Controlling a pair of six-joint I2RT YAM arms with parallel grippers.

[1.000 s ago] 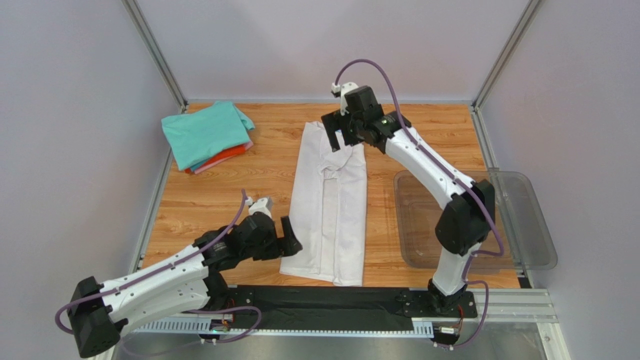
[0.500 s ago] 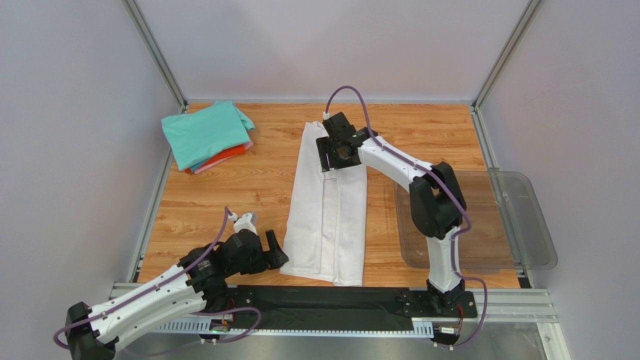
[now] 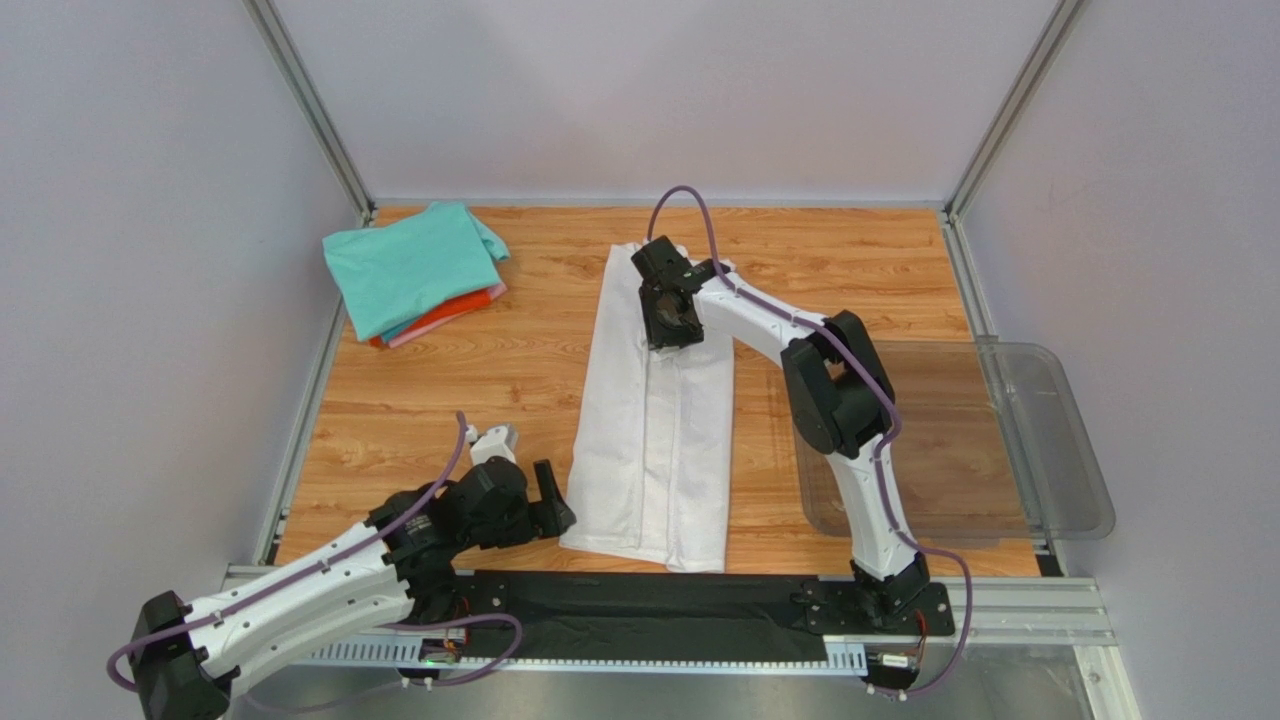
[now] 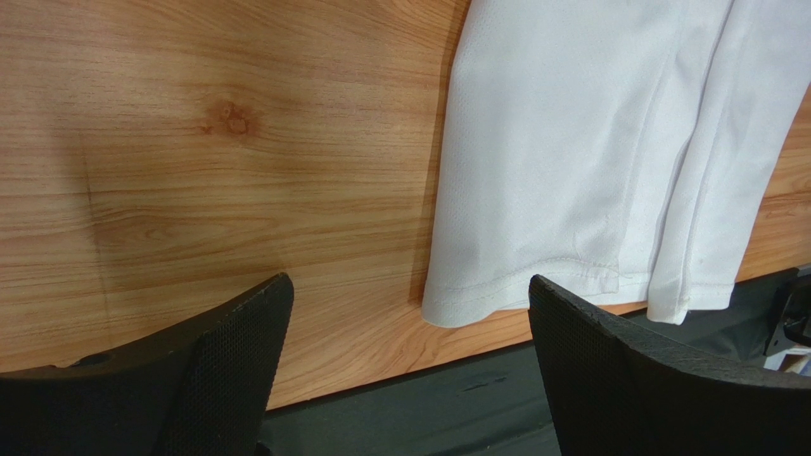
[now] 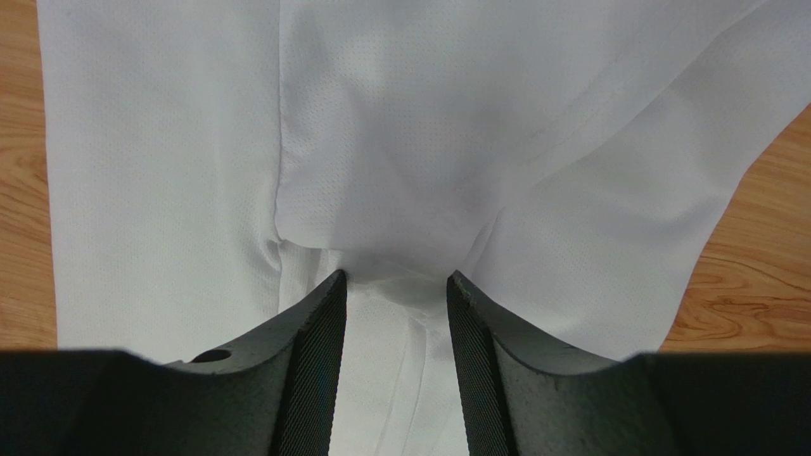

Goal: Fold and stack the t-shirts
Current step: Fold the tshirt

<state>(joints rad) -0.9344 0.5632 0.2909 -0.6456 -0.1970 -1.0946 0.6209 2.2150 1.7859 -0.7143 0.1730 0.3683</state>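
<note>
A white t-shirt (image 3: 654, 435) lies folded into a long narrow strip down the middle of the wooden table (image 3: 451, 390). My right gripper (image 3: 666, 323) presses down on its far end. Its jaws are half closed, with a gap still between them, and a pucker of white cloth (image 5: 400, 123) bunches at the fingertips (image 5: 333, 285). My left gripper (image 3: 553, 500) is wide open and low by the shirt's near left hem corner (image 4: 457, 309), which lies between its fingers untouched. Folded t-shirts are stacked at the far left, teal (image 3: 418, 267) on top of orange-red (image 3: 466, 308) and pink.
A clear plastic bin (image 3: 1052, 450) sits at the table's right edge. A black mat (image 3: 646, 600) runs along the near edge by the arm bases. Grey walls and metal posts close in the table on three sides.
My right gripper came down from above the collar end onto the white shirt and its jaws narrowed. My left arm drew back slightly toward the near edge, its gripper staying open.
</note>
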